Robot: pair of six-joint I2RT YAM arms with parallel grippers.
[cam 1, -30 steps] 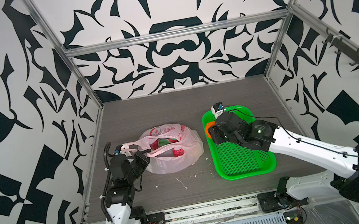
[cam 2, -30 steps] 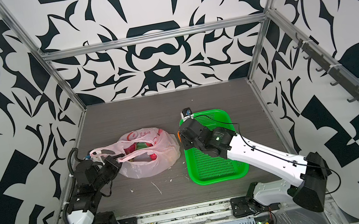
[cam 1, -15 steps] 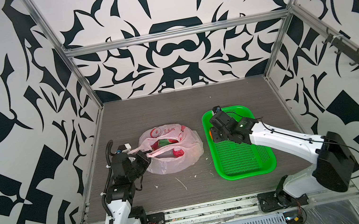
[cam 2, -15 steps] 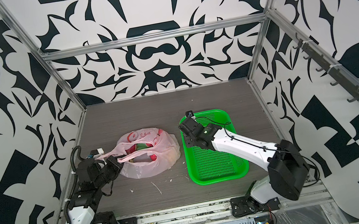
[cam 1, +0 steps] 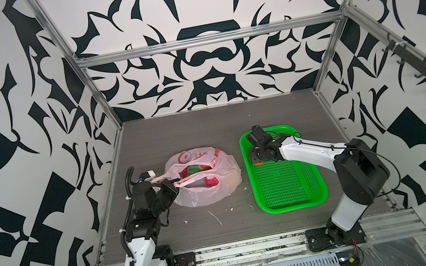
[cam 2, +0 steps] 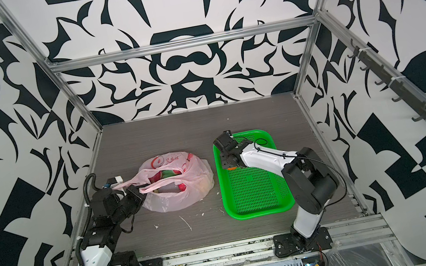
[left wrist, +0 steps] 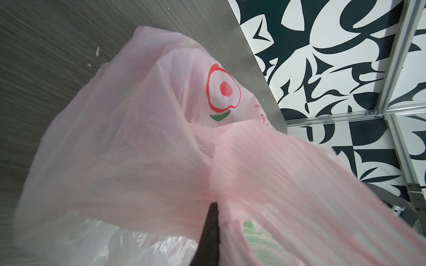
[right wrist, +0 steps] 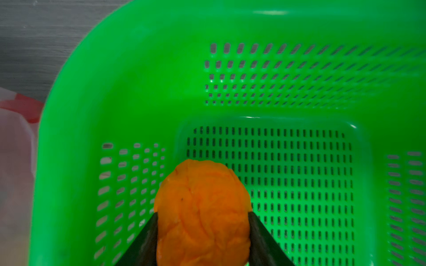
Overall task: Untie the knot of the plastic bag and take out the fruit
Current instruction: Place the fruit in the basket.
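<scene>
The pale-pink plastic bag (cam 1: 208, 196) (cam 2: 176, 202) lies left of centre on the grey table, its mouth gaping. The knot is out of view. My left gripper (cam 1: 171, 185) (cam 2: 136, 193) is shut on a stretched loop handle of the bag (left wrist: 129, 138); one dark fingertip (left wrist: 213, 211) shows under the film. Inside the bag I see fruit: a bumpy red ball (cam 1: 212, 181) (cam 2: 183, 187) and a magenta, green-tipped piece (cam 1: 196, 169). My right gripper (cam 1: 256, 158) (cam 2: 226, 164) (right wrist: 202, 215) is shut on an orange (right wrist: 202, 207), low over the green basket's far left corner.
The green perforated basket (cam 1: 295, 206) (cam 2: 261, 213) (right wrist: 92, 92) stands right of the bag, holding nothing besides the gripped orange. Small white scraps (cam 1: 216, 217) lie on the table in front of the bag. Patterned walls with metal posts close in three sides.
My right arm has folded back with its elbow raised, and its gripper has sunk with the orange into the basket's far left corner. The left gripper has kept its hold on the handle.
</scene>
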